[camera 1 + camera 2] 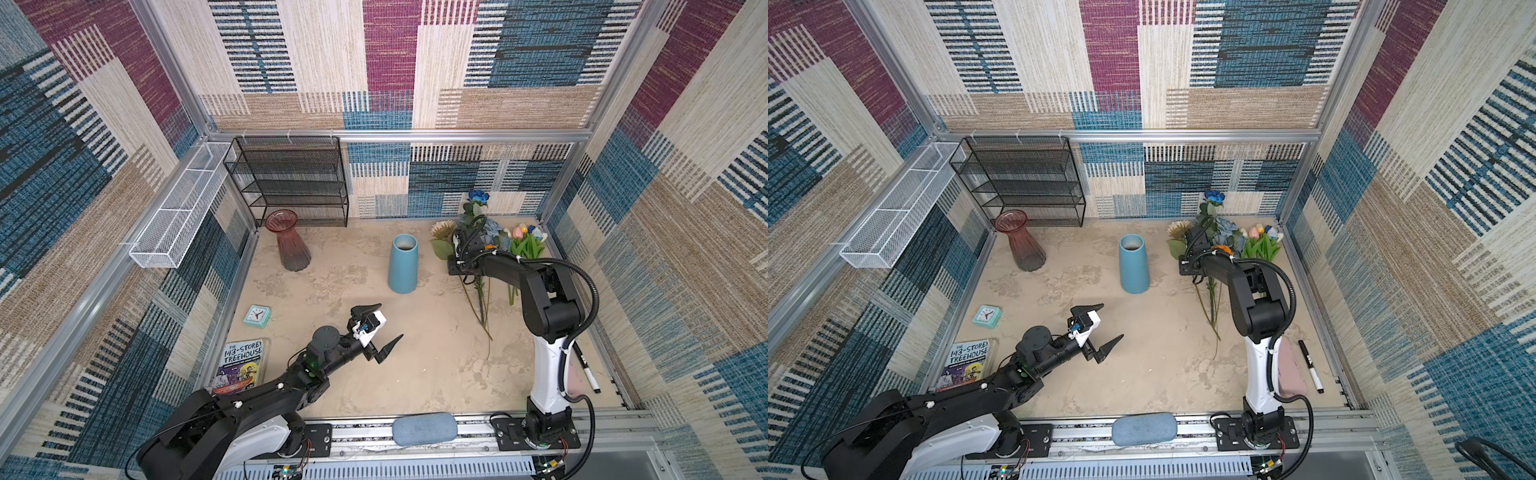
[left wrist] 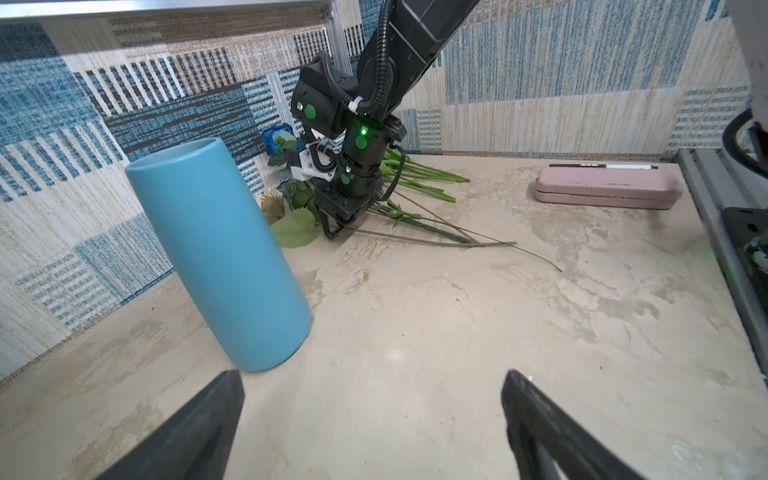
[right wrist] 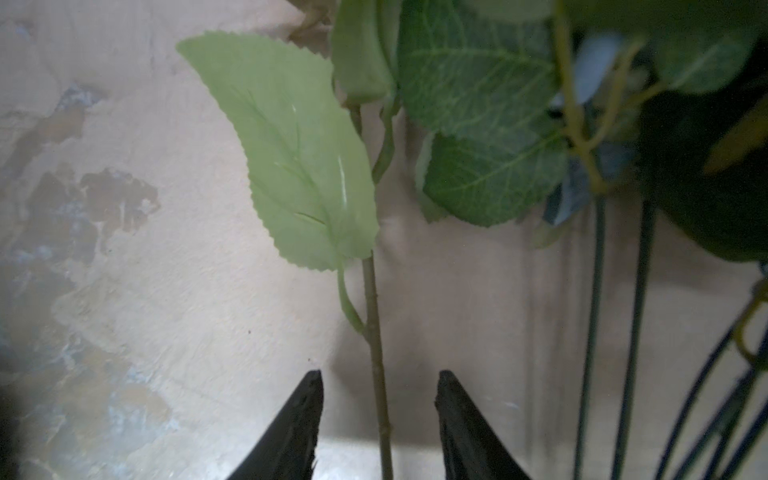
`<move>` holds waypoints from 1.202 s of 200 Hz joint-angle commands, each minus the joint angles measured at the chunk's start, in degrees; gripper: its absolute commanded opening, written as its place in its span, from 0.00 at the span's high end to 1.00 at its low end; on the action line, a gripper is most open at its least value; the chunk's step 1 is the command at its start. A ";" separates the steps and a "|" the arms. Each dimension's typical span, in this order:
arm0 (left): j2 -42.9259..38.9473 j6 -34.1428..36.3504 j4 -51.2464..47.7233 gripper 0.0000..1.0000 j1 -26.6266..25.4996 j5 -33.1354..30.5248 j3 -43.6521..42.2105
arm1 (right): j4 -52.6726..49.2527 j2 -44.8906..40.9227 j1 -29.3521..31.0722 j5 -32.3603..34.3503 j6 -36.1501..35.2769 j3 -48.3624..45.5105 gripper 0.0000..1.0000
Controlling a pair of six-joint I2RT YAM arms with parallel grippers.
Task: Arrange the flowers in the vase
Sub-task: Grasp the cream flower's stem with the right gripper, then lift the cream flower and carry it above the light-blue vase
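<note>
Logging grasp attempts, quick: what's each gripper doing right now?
Left gripper: open, empty.
Right gripper: open, jaws either side of a green flower stem, not clamped.

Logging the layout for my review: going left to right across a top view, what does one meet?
White wire basket → red glass vase → blue vase → flowers → black marker.

1. The flowers point(image 1: 527, 246) are laid at the worktop's point(image 1: 415, 365) right rear.
2. The vase point(image 1: 402, 266) is stood left of them, near the middle.
3. A second vase point(image 1: 291, 245) is placed at left rear, before the rack point(image 1: 291, 183).
4. A clock point(image 1: 257, 316) is set behind a book point(image 1: 241, 365) at the left edge.
5. A marker point(image 1: 588, 372) is laid at right front.
</note>
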 commanded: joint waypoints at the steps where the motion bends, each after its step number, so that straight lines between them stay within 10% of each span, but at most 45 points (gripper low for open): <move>1: 0.04 0.16 0.16 0.00 -0.02 -1.50 0.58 | -0.34 0.88 0.23 1.25 -0.63 0.88 0.56; 121: -0.52 0.55 -4.00 0.00 -0.71 -0.48 2.43 | 1.85 -0.19 2.00 0.82 -1.03 0.93 0.95; 240: -1.20 1.32 -2.78 0.00 -1.15 -0.61 1.62 | 20.09 -25.46 3.14 -16.05 1.62 -4.15 1.00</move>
